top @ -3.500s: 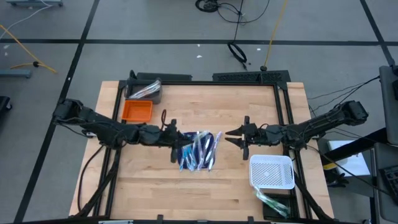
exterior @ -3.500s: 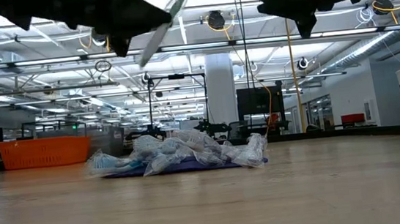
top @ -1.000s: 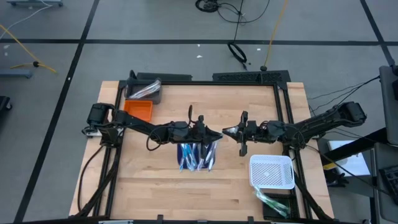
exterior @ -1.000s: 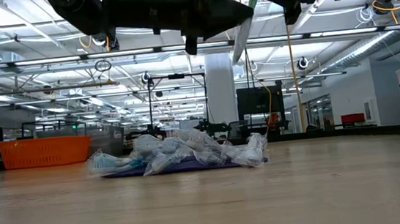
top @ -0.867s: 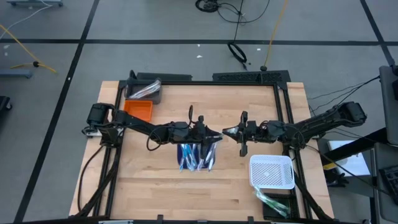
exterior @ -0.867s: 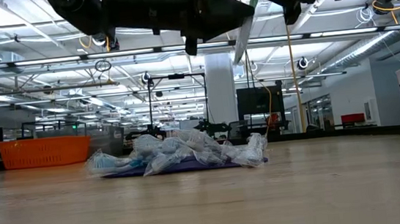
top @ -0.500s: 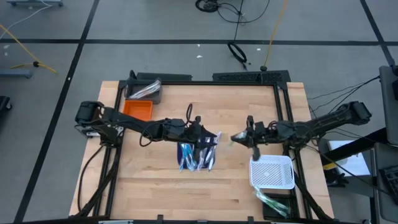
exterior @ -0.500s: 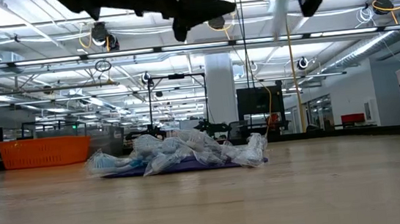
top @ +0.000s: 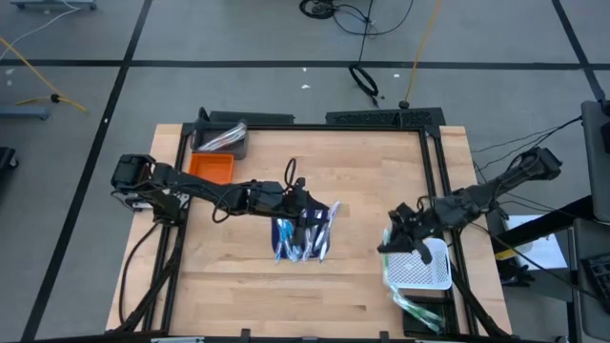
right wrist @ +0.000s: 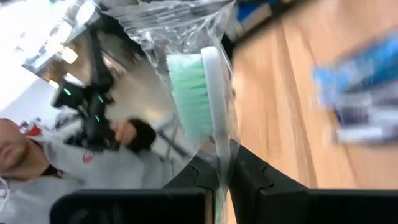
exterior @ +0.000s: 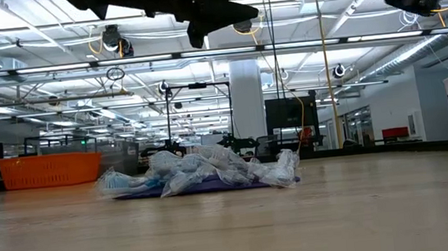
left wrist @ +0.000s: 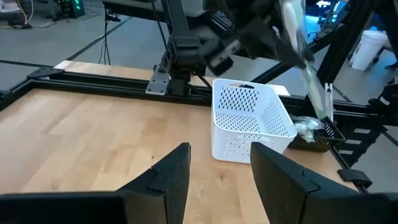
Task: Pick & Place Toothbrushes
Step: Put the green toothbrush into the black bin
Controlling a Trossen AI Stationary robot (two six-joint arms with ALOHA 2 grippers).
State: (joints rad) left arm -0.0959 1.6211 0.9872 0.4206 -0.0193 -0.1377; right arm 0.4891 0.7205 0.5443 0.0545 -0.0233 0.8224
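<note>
Toothbrushes [top: 305,233] in clear wrappers lie in a loose pile on a dark blue mat [top: 289,250] near the middle of the wooden tabletop [top: 238,286]; in the low view the pile [exterior: 204,170] shows as a crumpled heap of plastic. One more wrapped toothbrush [right wrist: 211,93], with light green bristles and a white handle, is held by the right claw [top: 393,240], whose fingers [right wrist: 249,177] are pressed together on the handle just below the head. This claw hangs over the far-left corner of the white perforated basket [top: 424,272], which stands at the right side of the tabletop. The left wrist view also shows the basket [left wrist: 252,121] and the wrapped toothbrush [left wrist: 305,50] hanging tilted above it. The left claw [top: 319,211] is above the far side of the pile, and its two fingers [left wrist: 168,180] stand apart with nothing between them. An orange tray [top: 210,170] and a dark bin [top: 221,141] with wrapped items sit at the far-left corner of the tabletop. More wrapped items [top: 419,310] lie just in front of the basket. A person in a grey top [right wrist: 56,180] appears in the room behind, in the right wrist view.
</note>
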